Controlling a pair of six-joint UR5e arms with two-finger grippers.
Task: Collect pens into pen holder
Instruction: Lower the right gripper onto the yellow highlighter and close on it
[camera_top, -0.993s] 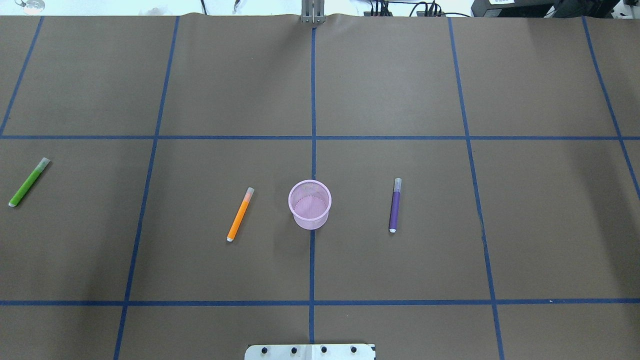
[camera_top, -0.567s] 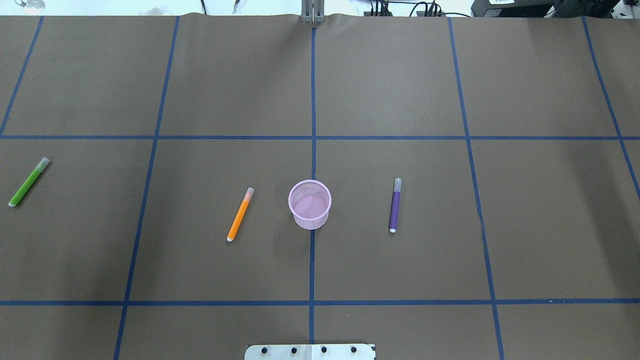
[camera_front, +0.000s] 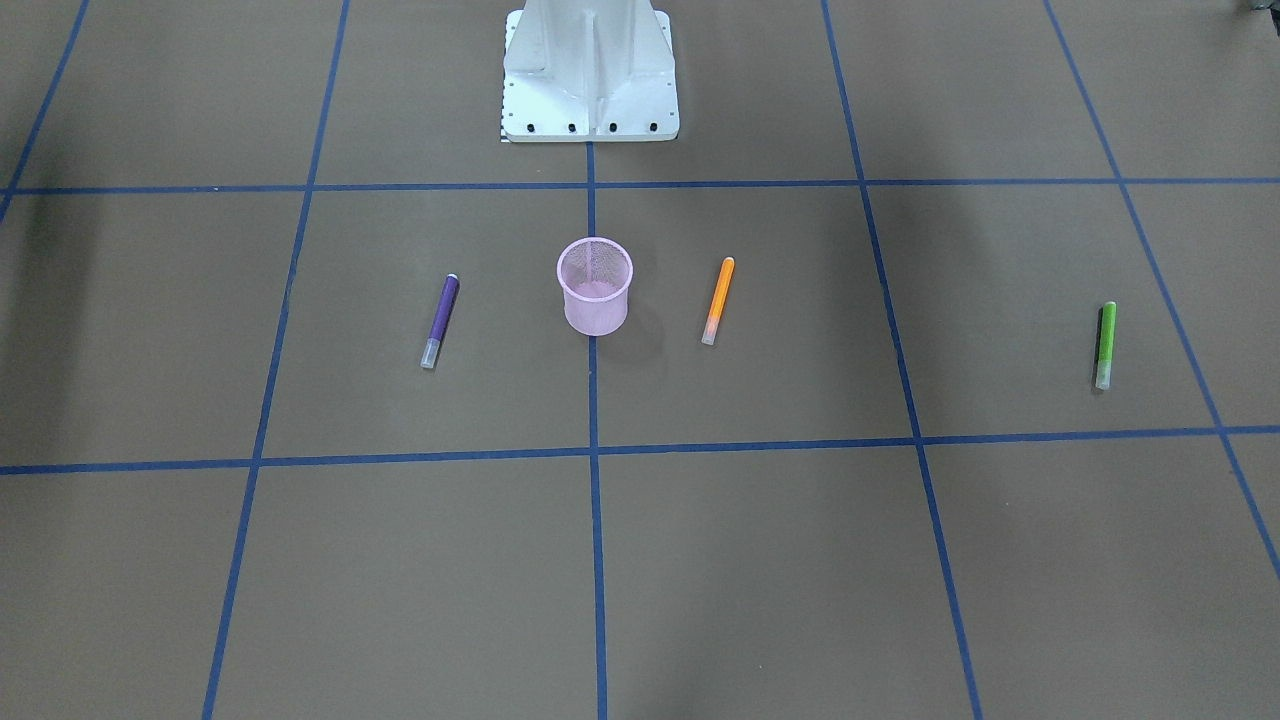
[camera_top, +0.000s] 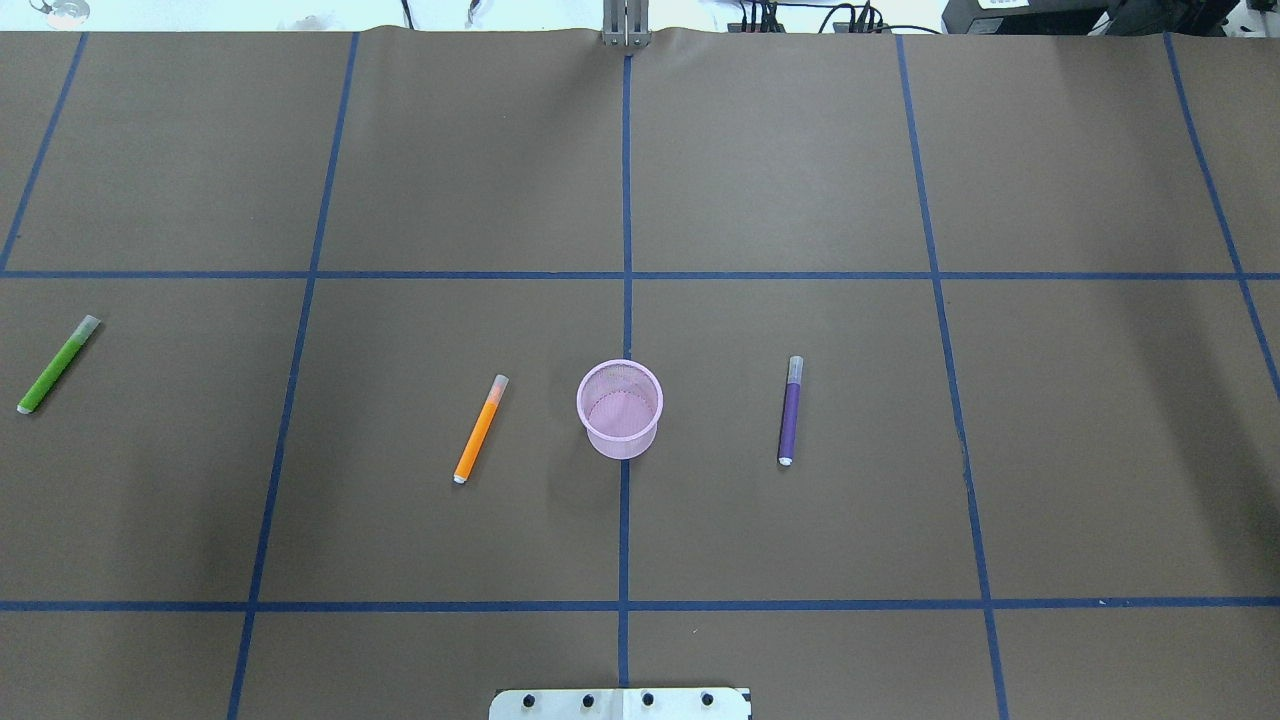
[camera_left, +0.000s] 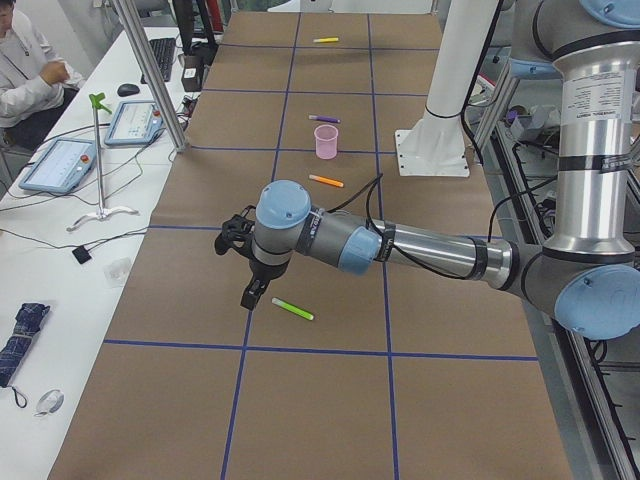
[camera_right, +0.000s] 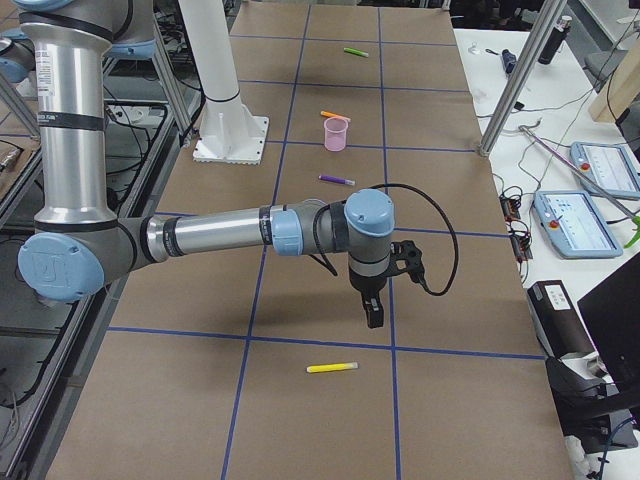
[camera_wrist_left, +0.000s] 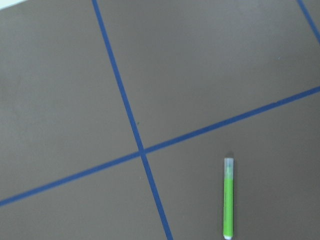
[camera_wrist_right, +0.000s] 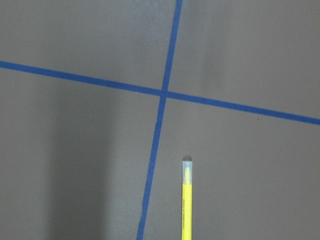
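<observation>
The pink mesh pen holder (camera_top: 620, 408) stands upright and empty at the table's middle. The orange pen (camera_top: 480, 430) lies to its left and the purple pen (camera_top: 790, 412) to its right. The green pen (camera_top: 58, 365) lies at the far left and shows in the left wrist view (camera_wrist_left: 228, 199). The yellow pen (camera_right: 332, 368) lies at the far right end and shows in the right wrist view (camera_wrist_right: 186, 200). My left gripper (camera_left: 252, 292) hangs above the table beside the green pen (camera_left: 292, 309). My right gripper (camera_right: 372, 310) hangs above the table near the yellow pen. I cannot tell whether either is open or shut.
The white robot base (camera_front: 590, 75) stands at the table's near edge in front of the holder. Blue tape lines grid the brown table. A side bench with tablets (camera_left: 60, 165), a metal post (camera_left: 150, 75) and a seated person (camera_left: 25, 60) runs along the far edge.
</observation>
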